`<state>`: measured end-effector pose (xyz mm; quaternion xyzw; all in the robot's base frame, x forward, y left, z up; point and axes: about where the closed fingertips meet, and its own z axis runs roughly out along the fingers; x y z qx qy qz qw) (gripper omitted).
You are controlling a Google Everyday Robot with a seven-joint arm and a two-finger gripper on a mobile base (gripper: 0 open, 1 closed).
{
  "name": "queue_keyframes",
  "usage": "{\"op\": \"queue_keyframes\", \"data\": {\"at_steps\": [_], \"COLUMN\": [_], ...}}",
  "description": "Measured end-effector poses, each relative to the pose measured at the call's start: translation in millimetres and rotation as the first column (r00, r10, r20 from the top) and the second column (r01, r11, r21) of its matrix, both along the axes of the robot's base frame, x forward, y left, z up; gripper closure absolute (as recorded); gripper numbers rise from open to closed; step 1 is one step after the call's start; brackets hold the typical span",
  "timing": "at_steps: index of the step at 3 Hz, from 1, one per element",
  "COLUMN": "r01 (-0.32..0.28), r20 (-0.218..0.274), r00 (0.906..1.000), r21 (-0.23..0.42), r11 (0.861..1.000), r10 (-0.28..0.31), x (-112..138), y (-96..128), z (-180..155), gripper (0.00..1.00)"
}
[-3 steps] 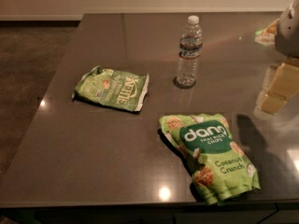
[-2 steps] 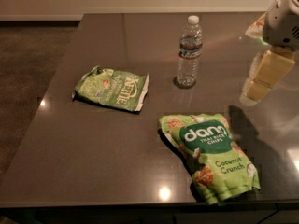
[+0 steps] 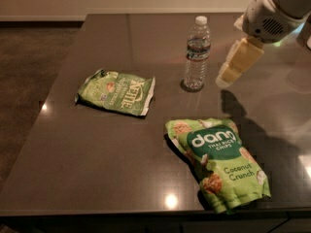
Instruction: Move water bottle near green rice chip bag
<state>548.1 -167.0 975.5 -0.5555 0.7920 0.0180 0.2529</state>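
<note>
The water bottle (image 3: 196, 54) is clear with a white cap and stands upright on the dark table (image 3: 97, 149), toward the back middle. The green rice chip bag (image 3: 216, 160) lies flat near the table's front edge, to the right of and in front of the bottle. My gripper (image 3: 228, 74) hangs above the table just right of the bottle, near the height of its top, apart from it. The white arm reaches in from the top right corner.
A smaller pale green Kettle bag (image 3: 117, 91) lies flat to the left of the bottle. The table's left edge drops to a dark floor (image 3: 29, 67). The front edge runs just below the rice chip bag.
My gripper and arm have moved left across the table from the right edge toward the water bottle. The bottle and both bags have not moved.
</note>
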Motion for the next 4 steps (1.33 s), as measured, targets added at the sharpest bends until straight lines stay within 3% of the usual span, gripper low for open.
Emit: {"op": "queue_keyframes", "data": {"at_steps": [1, 2, 3, 4], "r01": [0.079, 0.122, 0.133, 0.134], "r20": [0.048, 0.052, 0.017, -0.011], "r00": [0.9955, 0.9902, 0.9901, 0.9907], "r21": [0.058, 0.128, 0.192, 0.242], "r11": [0.995, 0.984, 0.972, 0.961], "r10": [-0.081, -0.129, -0.139, -0.136], "x": [42, 74, 91, 102], "y": [7, 16, 28, 37], "z": [-5, -9, -16, -21], "gripper": [0.0, 0.0, 0.0, 0.19]}}
